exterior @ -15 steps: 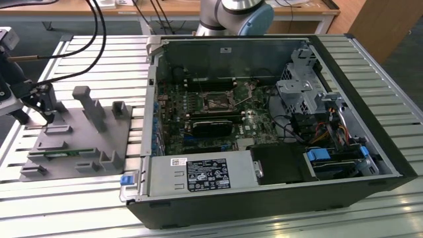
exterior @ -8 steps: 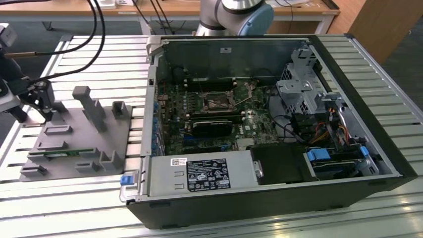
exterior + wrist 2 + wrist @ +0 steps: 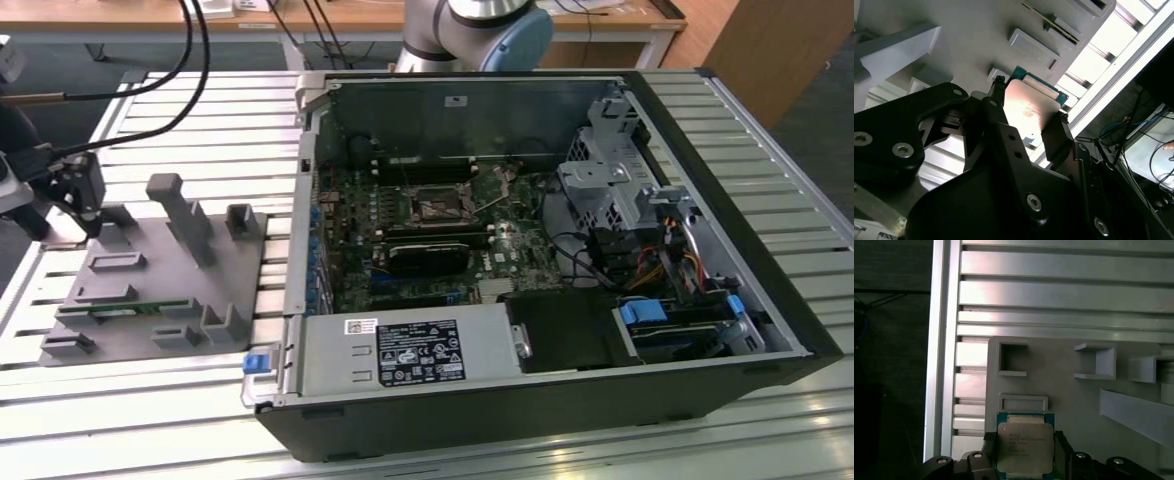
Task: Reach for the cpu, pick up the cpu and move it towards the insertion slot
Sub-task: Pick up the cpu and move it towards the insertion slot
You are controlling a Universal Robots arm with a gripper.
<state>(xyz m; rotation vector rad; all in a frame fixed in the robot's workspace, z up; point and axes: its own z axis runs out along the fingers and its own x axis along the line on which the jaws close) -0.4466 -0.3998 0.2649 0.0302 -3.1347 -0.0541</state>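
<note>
One small flat square, the cpu, is the thing in hand, and it looks light and stiff. Its bright metal top is probably slick, and its thin green rim and underside are likely easy to damage. The sensible hold is therefore across two opposite edges, with nothing pressing on the faces, and that is how it is taken here. In both wrist views the gripper is narrowed onto the chip. One black finger stands against each side edge, and the silver lid shows uncovered between them. The second wrist view shows the same clamp from below: the gripper pinches the cpu, whose green rim pokes past the fingertips. The chip hangs over the grey fixture tray, just beside a shallow rectangular recess in that tray. Whether it has fully cleared the tray surface I cannot tell. In the exterior view the gripper is at the tray's corner farthest from the open computer case. The insertion slot lies well apart from the tray, inside that case on the green board, with nothing resting in it.
</note>
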